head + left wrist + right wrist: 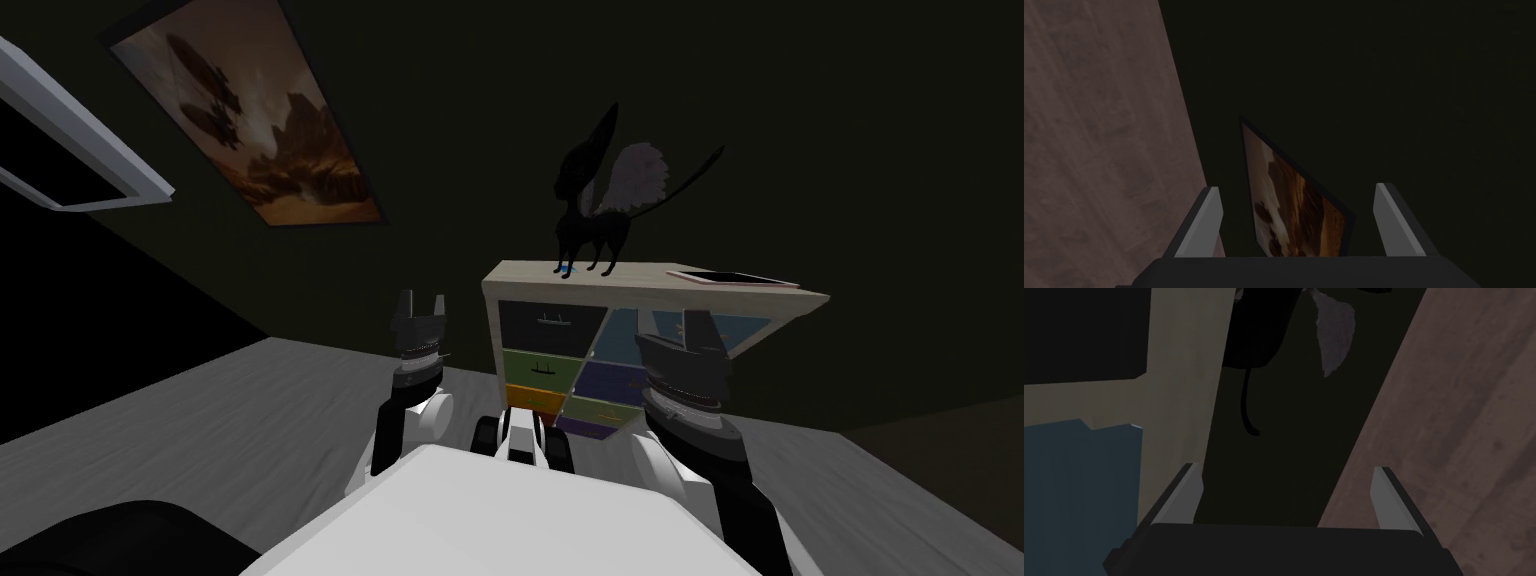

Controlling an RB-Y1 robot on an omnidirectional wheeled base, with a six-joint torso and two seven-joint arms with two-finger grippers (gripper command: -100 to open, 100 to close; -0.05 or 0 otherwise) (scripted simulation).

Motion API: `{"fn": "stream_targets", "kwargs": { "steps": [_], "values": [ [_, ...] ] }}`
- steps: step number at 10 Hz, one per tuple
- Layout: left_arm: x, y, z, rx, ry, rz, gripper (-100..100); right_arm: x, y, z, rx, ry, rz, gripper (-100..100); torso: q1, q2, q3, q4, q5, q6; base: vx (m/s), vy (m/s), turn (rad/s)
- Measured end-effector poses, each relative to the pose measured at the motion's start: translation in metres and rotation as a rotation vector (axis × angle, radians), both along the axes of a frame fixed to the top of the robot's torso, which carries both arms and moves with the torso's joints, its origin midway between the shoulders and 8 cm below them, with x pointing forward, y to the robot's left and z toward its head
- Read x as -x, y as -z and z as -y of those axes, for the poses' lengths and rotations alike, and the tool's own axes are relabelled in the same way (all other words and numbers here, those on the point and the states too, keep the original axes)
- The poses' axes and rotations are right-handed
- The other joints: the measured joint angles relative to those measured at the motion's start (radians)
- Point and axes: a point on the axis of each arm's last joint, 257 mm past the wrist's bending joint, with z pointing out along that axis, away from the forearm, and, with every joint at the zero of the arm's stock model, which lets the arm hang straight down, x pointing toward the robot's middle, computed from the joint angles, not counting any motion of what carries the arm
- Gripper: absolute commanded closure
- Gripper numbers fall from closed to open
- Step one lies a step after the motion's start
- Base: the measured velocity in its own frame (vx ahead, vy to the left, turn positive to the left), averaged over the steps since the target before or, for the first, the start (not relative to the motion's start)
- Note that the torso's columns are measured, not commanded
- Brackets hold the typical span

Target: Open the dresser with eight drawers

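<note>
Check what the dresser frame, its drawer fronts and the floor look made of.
Dresser frame: pale beige, matte, with faint streaks, probably light wood or laminate. Drawer fronts: flat solid colours, black, green, orange, blue, no grain or shine; painted or plastic, can't tell. Floor: grey, matte, with long plank-like streaks, likely wood boards.

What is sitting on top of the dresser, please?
On the dresser stands a black winged animal figure, and towards my right lies a flat tablet with a dark screen. The part of the top directly behind the figure is covered by it.
</note>
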Motion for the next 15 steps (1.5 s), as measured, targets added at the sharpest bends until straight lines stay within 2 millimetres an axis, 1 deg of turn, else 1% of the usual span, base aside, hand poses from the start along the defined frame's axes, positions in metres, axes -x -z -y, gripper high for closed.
{"fn": "stream_targets", "kwargs": {
  "steps": [9, 15],
  "values": [
    [0.0, 0.0, 0.0, 0.0, 0.0, 0.0, 0, 0.002, 0.036, 0.009, -0.175, -0.235, -0.069, -100, 0.0, 0.0, 0.0, 0.0, 0.0, 0.0, -0.008, -0.011, 0.031],
    [0.0, 0.0, 0.0, 0.0, 0.0, 0.0, 0, 0.003, 0.037, 0.009, -0.196, -0.261, -0.072, -100, -0.001, 0.001, 0.0, 0.0, 0.0, 0.0, -0.001, -0.001, 0.003]
  ]
}}
